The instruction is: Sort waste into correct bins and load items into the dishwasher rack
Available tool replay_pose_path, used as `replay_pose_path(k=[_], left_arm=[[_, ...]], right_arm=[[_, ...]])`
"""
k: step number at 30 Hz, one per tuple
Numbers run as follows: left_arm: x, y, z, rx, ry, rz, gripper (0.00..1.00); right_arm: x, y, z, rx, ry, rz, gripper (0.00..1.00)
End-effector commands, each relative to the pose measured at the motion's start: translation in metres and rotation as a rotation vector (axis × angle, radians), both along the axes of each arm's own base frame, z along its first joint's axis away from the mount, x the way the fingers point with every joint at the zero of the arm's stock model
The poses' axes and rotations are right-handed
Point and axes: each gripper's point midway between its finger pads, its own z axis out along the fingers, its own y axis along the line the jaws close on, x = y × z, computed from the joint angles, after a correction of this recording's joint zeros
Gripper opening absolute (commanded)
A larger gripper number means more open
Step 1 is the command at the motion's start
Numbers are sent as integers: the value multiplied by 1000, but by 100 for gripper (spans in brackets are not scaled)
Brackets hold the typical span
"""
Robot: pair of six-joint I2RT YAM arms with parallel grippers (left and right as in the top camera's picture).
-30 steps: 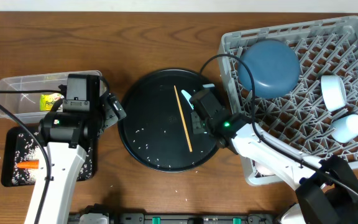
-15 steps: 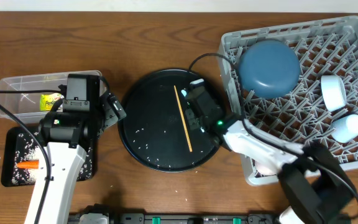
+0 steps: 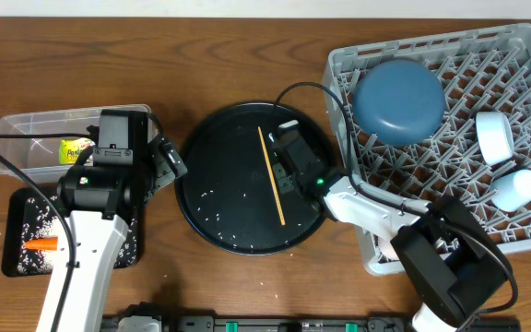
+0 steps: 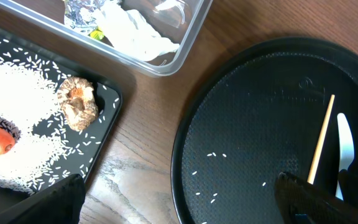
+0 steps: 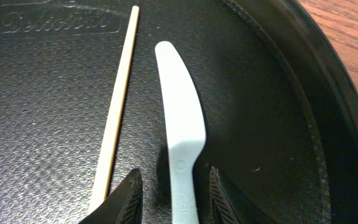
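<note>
Right fingers straddle pale-blue utensil — handle end cut off, chopstick alongside

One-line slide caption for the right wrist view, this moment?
Right gripper, jaws open, straddles the handle of the pale-blue plastic knife lying beside a wooden chopstick on the round black tray.

The left arm has white links and black joint housings; the right arm is alike, with one small green light; thin black cables loop from both; the right pincer has black fingers.
</note>
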Motion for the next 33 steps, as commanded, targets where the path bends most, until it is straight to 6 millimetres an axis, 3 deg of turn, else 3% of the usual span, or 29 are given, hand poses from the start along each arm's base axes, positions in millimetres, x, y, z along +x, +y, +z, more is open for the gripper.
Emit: replay_pose_path(k=[1,14,19,21,27,33], left_arm=[[1,4,6,14,-15,10,98],[1,4,6,14,-15,10,98],[1,4,6,14,-15,10,98],[1,4,6,14,-15,10,98],[1,4,6,14,-15,10,98],[1,4,6,14,-15,10,98]], right_arm=[[4,-9,-7,-28,0,-17,30],[8,-6,-39,-42,18,-16,32],[6,-7,-41,-50,27,-16,8],[5,-8,-42,-54,32,-15,6],[6,-6,-39,-49,22,-13,1],[11,-3,-14,-17,-25,-7,1]])
